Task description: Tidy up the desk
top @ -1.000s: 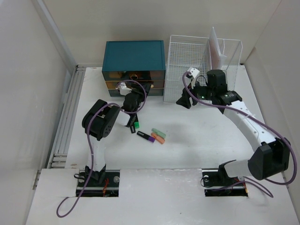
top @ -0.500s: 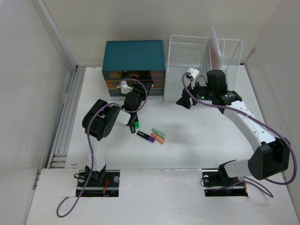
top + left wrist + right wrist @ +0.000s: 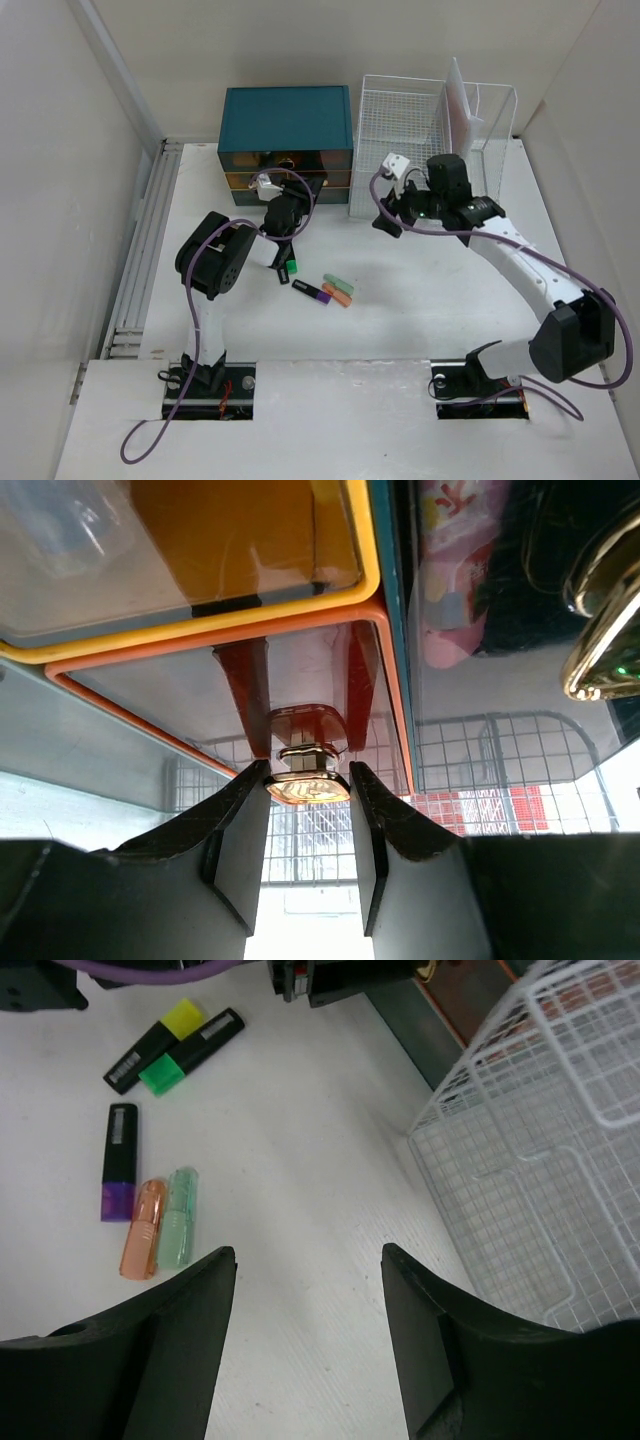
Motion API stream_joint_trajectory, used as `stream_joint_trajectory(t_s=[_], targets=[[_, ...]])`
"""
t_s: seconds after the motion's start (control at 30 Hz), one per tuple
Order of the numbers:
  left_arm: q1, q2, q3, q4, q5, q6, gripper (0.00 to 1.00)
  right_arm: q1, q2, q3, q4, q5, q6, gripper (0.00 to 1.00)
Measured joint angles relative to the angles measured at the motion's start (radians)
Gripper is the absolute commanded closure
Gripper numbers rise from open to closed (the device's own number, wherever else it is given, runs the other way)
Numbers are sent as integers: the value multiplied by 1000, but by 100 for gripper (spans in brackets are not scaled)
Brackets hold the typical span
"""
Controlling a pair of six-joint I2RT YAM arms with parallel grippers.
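Note:
My left gripper (image 3: 308,778) is shut on the gold knob (image 3: 307,789) of an orange-framed drawer (image 3: 378,670) in the teal drawer chest (image 3: 286,118), which stands at the back of the white desk (image 3: 420,310). From above, the left gripper (image 3: 284,203) sits against the chest's front. My right gripper (image 3: 308,1260) hangs open over bare desk (image 3: 300,1150) with nothing between its fingers. In the top view, the right gripper (image 3: 385,222) is just in front of the wire-mesh rack (image 3: 400,120).
Loose highlighters lie on the desk left of the right gripper: yellow (image 3: 160,1040), green (image 3: 190,1050), purple (image 3: 119,1160), orange (image 3: 143,1228) and pale green (image 3: 179,1216). The wire rack (image 3: 540,1140) is close on the right. Grooved rails (image 3: 145,250) run along the desk's left side.
My left gripper has closed onto the gold drawer knob. The right gripper has shifted a little to the left, still open.

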Motion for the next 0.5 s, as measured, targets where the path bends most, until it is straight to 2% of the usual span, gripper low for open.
stream_joint_trajectory(t_s=[0.3, 0.5], targets=[[-9, -9, -90, 100, 10, -22, 100, 167, 40, -61, -22, 127, -206, 27], [-17, -46, -176, 148, 26, -32, 100, 255, 80, -112, -13, 128, -209, 27]])
